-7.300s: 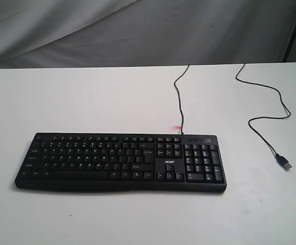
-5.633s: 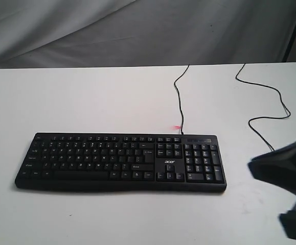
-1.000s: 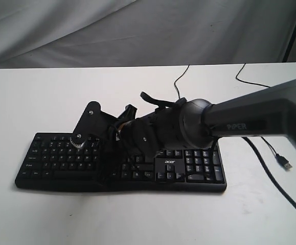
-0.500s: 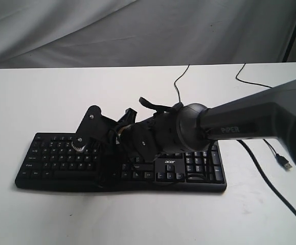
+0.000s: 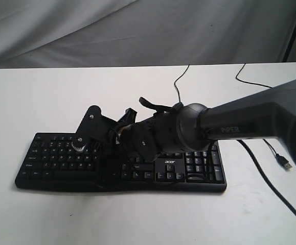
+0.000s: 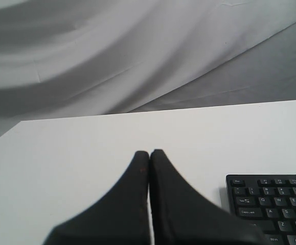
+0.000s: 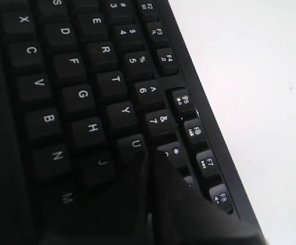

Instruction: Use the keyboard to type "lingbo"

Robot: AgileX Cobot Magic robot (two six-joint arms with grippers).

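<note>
The black keyboard [image 5: 50, 158] lies across the white table [image 5: 35, 97], with its acer logo by the arrow keys. My right arm reaches in from the right and crosses it. Its right gripper [image 5: 103, 157] points down at the letter keys. In the right wrist view the keyboard [image 7: 76, 76] fills the left and middle, with bare table at the right. There the right gripper [image 7: 150, 154] is shut and empty, tips at the keys just past U and 8. The left gripper [image 6: 149, 152] is shut and empty above bare table beside the keyboard [image 6: 270, 204] corner. The exterior view does not show it.
The keyboard's thin black cable [image 5: 178, 87] runs to the table's far edge and loops back to a loose USB plug [image 5: 285, 163] at the right. A thicker black arm cable [image 5: 275, 191] trails over the table at the right. Grey cloth [image 5: 137, 30] hangs behind.
The right arm came in from the right and now lies over the keyboard. Over the last second its wrist shifted slightly left and lower; in the last half second it is nearly still.
</note>
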